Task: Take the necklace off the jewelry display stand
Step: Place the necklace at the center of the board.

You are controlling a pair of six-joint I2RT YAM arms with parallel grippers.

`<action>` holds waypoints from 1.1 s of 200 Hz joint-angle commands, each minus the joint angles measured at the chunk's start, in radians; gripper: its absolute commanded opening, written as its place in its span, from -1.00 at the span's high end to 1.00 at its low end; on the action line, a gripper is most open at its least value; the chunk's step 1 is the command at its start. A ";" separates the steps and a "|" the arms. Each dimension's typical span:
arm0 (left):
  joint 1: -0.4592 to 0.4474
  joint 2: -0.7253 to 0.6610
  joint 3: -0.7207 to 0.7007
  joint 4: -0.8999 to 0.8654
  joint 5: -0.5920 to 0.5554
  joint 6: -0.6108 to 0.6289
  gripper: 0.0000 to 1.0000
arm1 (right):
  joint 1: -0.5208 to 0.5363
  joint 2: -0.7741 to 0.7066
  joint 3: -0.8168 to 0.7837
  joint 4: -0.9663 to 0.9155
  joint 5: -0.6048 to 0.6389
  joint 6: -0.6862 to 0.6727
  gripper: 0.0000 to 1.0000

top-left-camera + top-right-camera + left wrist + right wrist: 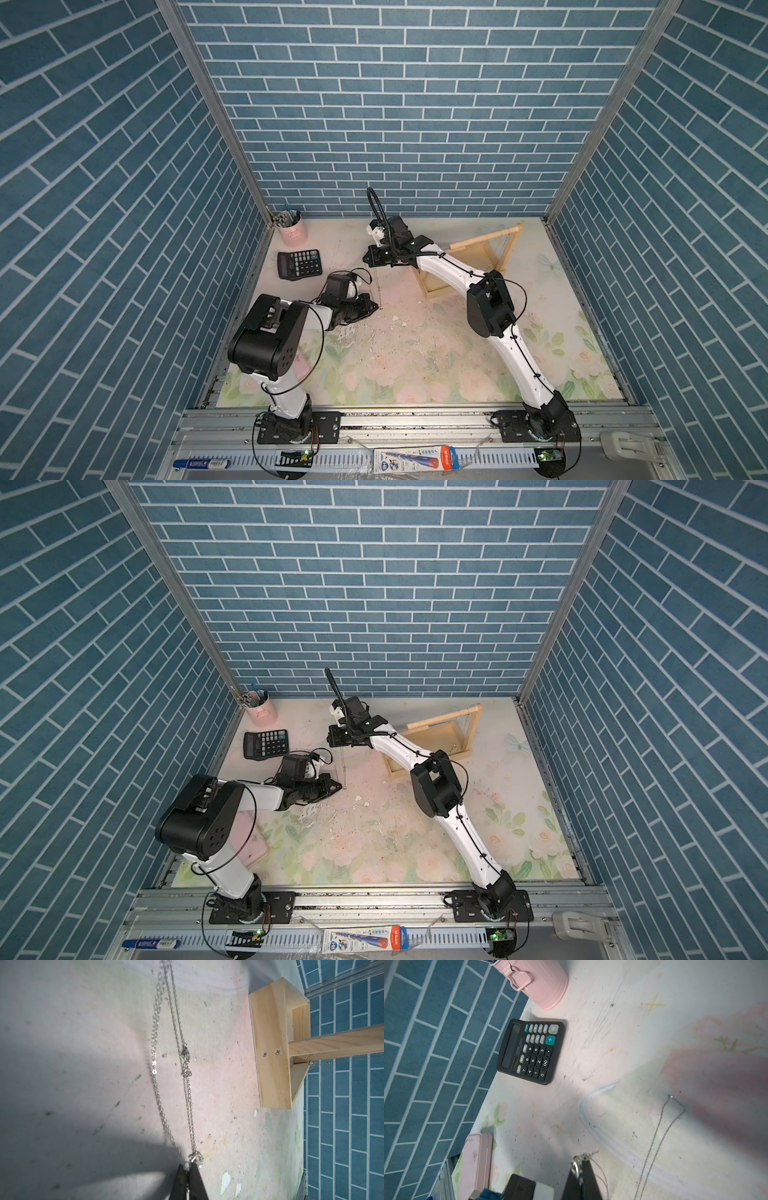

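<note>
The necklace [185,1053] is seen clear of the jewelry display stand [486,237], at the stand's nine o'clock. It is pinched at its pendant end by the left gripper [188,1169] and at its upper end by the right gripper [580,1165]. Removal is judged done; only laying it down is left.

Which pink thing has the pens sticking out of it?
The tall pink cup in the back corner, behind the calculator. The other pink thing, a flat case by the left arm, shows no pens.

Necklace [185,1054] between calculator [299,264], left, and jewelry display stand [471,262], right
</note>
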 commanded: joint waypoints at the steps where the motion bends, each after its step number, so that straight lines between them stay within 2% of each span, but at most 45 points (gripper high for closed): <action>1: -0.005 0.015 0.003 -0.081 -0.020 0.022 0.88 | -0.004 -0.009 -0.006 -0.025 0.009 0.015 1.00; 188: -0.003 -0.014 0.011 -0.188 -0.072 0.009 0.64 | -0.004 -0.026 -0.035 -0.005 0.003 0.031 1.00; 220: 0.000 -0.025 0.017 -0.183 -0.057 -0.015 0.55 | -0.004 -0.029 -0.039 -0.004 0.004 0.031 1.00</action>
